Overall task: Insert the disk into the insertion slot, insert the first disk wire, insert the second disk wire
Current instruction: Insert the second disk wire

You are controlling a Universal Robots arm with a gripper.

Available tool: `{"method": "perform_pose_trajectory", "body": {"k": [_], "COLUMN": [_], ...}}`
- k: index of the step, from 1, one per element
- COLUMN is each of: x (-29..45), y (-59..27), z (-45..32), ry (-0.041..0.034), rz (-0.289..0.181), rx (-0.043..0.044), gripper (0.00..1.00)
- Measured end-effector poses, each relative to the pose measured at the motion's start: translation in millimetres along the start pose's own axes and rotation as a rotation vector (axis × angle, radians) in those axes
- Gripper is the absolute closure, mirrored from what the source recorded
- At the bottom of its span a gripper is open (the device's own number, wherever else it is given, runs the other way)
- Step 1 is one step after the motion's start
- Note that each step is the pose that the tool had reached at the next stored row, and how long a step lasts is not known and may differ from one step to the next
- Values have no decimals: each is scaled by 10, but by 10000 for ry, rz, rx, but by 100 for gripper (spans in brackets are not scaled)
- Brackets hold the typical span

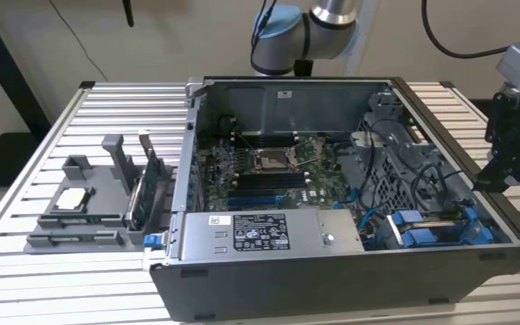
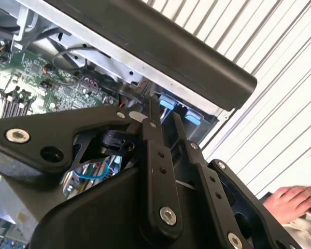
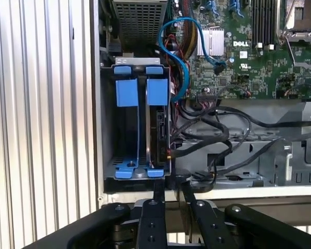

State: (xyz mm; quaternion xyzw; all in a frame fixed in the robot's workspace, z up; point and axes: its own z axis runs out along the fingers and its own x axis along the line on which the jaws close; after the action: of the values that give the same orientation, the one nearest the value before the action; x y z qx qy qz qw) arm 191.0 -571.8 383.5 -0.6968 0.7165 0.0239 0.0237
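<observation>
In the first wrist view the disk [image 3: 158, 129] stands edge-on in its blue carrier [image 3: 157, 93] inside the insertion slot [image 3: 108, 124], the dark metal bay at the case's corner. A second blue carrier [image 3: 127, 93] sits beside it. A blue wire [image 3: 168, 36] loops from the board toward the disk. Black wires [image 3: 202, 145] run to its side, and I cannot tell if they are plugged in. My gripper [image 3: 172, 189] is open by a narrow gap and holds nothing. It hangs just outside the case wall, in line with the disk. In the exterior view the gripper [image 1: 504, 177] is at the case's right.
The open computer case [image 1: 332, 298] lies on a slatted table [image 1: 61, 284], with a labelled power supply box [image 1: 269, 233] beside the blue carriers [image 1: 432, 227]. A grey fixture [image 1: 89, 210] with parts stands on the exterior view's left. A person's hand [image 2: 293, 199] rests nearby.
</observation>
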Motion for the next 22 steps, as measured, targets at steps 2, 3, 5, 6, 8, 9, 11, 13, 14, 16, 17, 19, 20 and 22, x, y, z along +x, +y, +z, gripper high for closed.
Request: {"method": "perform_pose_trajectory", "body": {"k": [2,3,5,6,8,9,11,13,14,16,17,19,20,22], "x": [1,1,0,-1,-1,-2,-6,-12,-12,-12,-11,-10,-10,-9], "y": [-3,-3,-3,-3,-4,-7,-18,-32,-41,-51,-54,-56,-56,-57], "z": [10,14,22,26,32,33,34,36,41,51,57,69,73,79], "ry": [-20,-33,-60,-80,-135,-189,-286,-341,-344,-343,-343,-339,-338,-335], "rz": [10,25,52,62,68,68,67,69,70,72,75,80,83,88], "rx": [-19,-38,-80,-101,-130,-136,-145,-156,-168,-202,-224,-269,-294,-358], "gripper": [73,73,73,73,73,73,73,73,73,73,73,73,73,73]}}
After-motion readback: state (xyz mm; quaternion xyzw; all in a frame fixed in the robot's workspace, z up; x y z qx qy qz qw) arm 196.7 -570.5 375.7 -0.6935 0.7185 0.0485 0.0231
